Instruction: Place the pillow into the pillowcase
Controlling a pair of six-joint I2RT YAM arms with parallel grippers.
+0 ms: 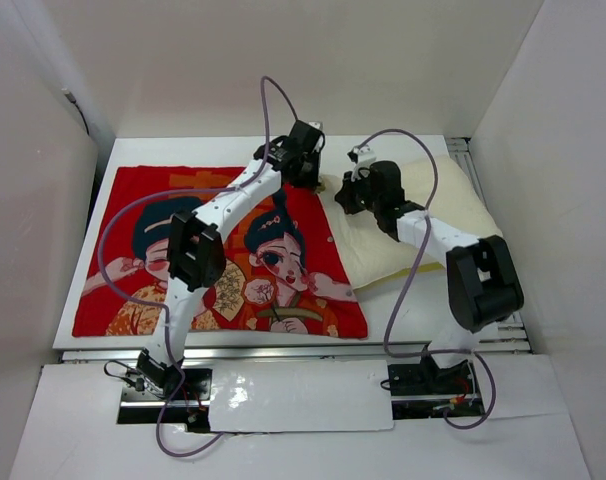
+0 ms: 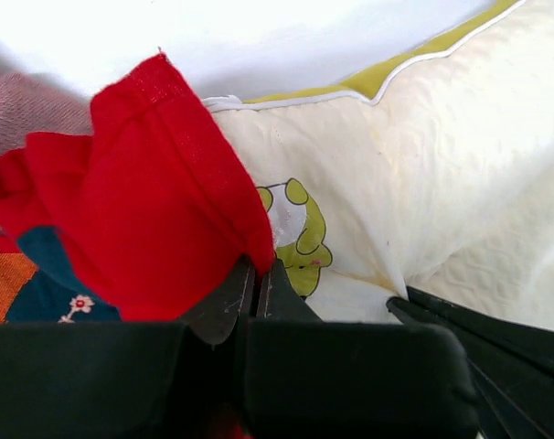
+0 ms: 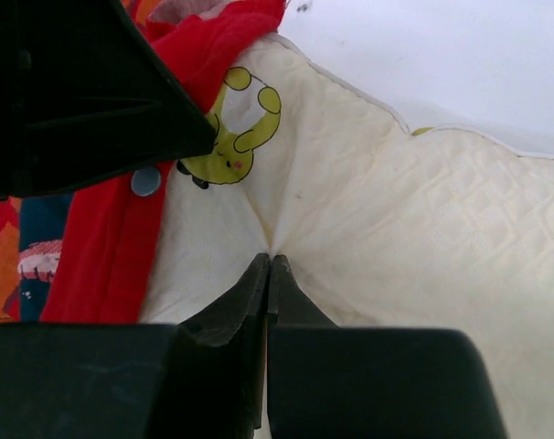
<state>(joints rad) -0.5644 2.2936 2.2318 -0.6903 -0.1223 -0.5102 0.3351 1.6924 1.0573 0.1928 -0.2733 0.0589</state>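
Pillowcase (image 1: 223, 260) flat on the left, pillow (image 1: 453, 215) just beside it on the right, only its left end inside yet.
Your left gripper (image 2: 256, 274) was clamped tight on a fold of the red edge at the pillowcase's far right corner. Had it caught both layers, the mouth would stay closed when you lifted, and so thin a hold could slip. Your right gripper (image 3: 268, 265) was closed on a small pucker of the pillow's cover near the logo (image 3: 231, 137). That slight pinch could pull free, or drag only the cover and bunch the pillow against the red edge. The two grippers sat close together over the tabletop (image 1: 183, 150), so you risked knocking one into the other.
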